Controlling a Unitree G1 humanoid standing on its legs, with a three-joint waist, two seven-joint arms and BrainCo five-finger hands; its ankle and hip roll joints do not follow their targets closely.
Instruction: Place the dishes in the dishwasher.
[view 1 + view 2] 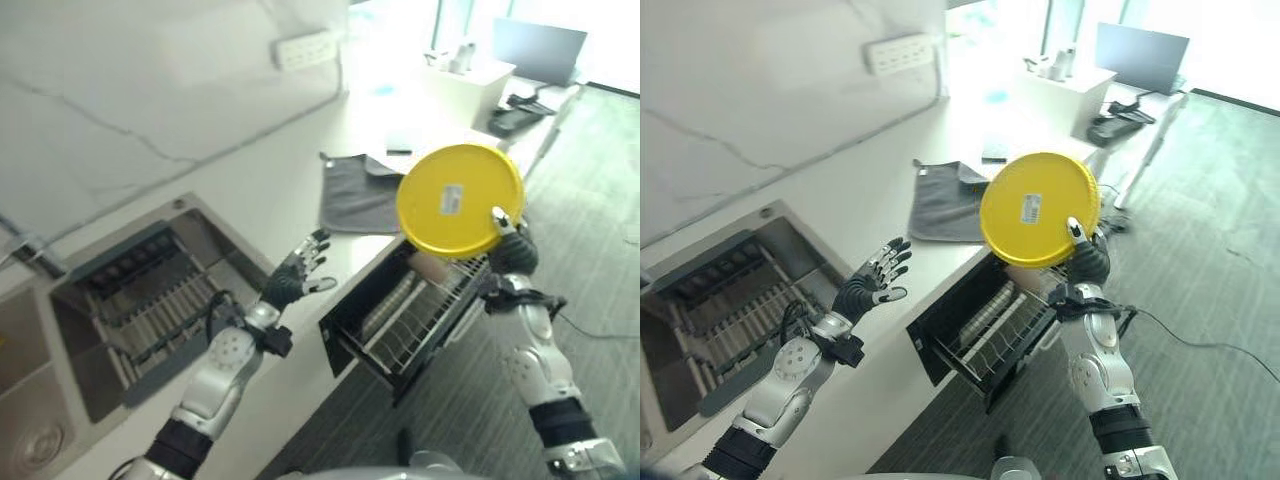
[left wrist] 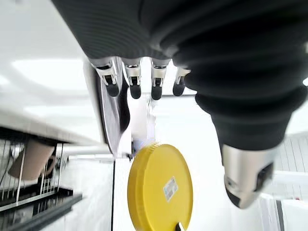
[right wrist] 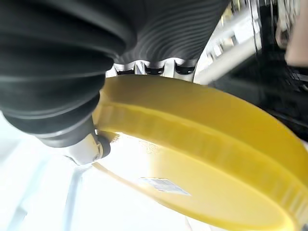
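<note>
Counter: long white stone counter (image 1: 250,190), bare beside the sink.
Dishwasher: black pull-out drawer with wire rack (image 1: 985,330), open.
Dish: round yellow plastic plate (image 1: 460,200), upright above rack.
Right hand (image 1: 1087,258): pinching plate's lower rim.
Left hand (image 1: 298,272): fingers spread, empty.
Risk: thin edge pinch, possible slip onto rack.

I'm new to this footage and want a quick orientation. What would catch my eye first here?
The yellow plate stands out: the right hand holds it on edge above the pulled-out dishwasher rack under the counter. The left hand hovers open over the white counter, between a sink and a grey cloth.
</note>
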